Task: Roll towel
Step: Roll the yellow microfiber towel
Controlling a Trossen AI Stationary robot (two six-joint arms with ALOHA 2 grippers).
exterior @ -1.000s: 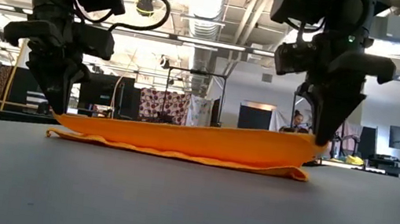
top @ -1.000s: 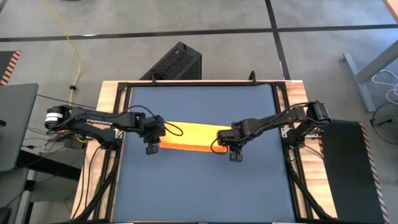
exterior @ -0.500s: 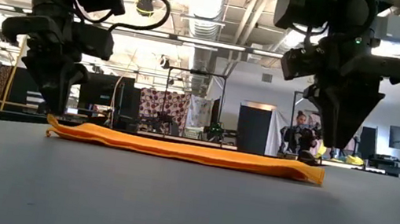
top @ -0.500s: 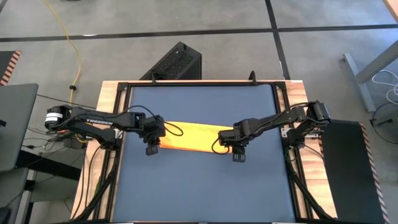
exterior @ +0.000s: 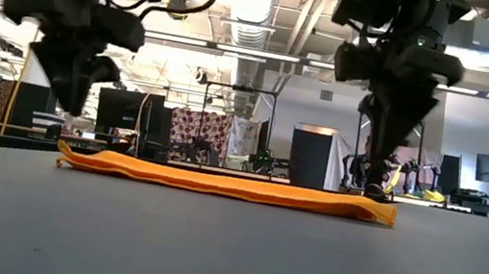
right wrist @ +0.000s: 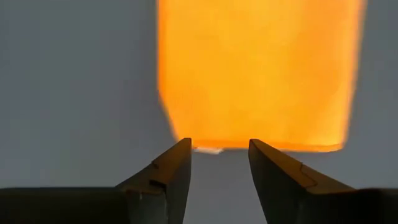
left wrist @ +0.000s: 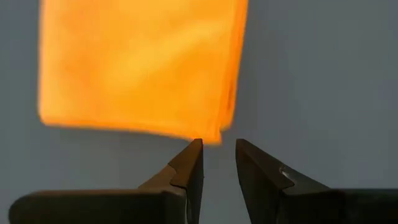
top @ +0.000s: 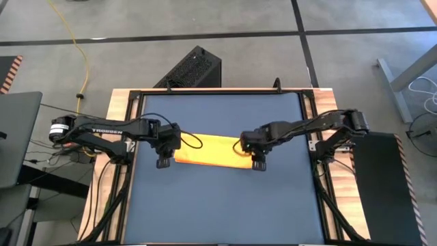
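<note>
High view: towel [top: 208, 152] lies flat mid-counter [top: 218, 205], long axis running arm to arm.
We see left tool [top: 162, 162] and right tool [top: 259, 165] at opposite ends, both parted, empty, equally near.

The left arm [top: 102, 132] bears white lettering, seemingly "TROSSEN".

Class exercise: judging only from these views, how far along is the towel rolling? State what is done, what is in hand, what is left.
Done: the towel lies flat as a folded strip on the table. In hand: nothing; the left gripper and right gripper are both open, above its two ends. Left: the rolling itself, since no rolled part shows.
</note>
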